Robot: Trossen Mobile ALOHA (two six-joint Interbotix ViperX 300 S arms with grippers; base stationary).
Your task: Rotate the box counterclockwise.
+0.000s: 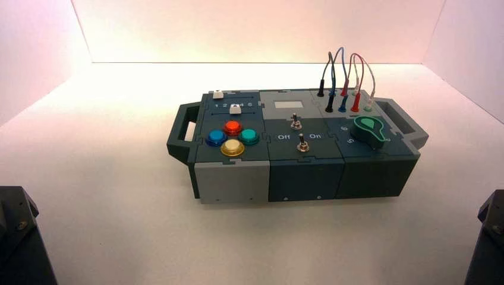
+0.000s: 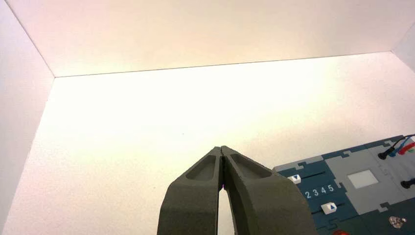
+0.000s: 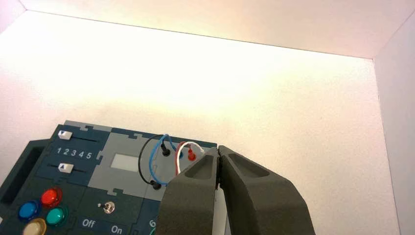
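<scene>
The dark teal-grey box (image 1: 303,172) stands in the middle of the white floor, its long side facing me and slightly turned. It has a handle at the left end (image 1: 181,132) and at the right end (image 1: 404,119), four coloured buttons (image 1: 232,138), two toggle switches (image 1: 299,133), a green knob (image 1: 369,129), plugged-in wires (image 1: 345,77) and a light-grey front corner (image 1: 232,181). My left gripper (image 2: 221,148) is shut and empty, held back left of the box (image 2: 342,164). My right gripper (image 3: 218,148) is shut and empty, held back from the box (image 3: 122,200) near its wires (image 3: 161,152).
White walls enclose the floor on three sides. The left arm's base (image 1: 18,237) and the right arm's base (image 1: 490,237) sit at the near corners, well away from the box. Two white sliders (image 1: 235,109) sit behind the buttons.
</scene>
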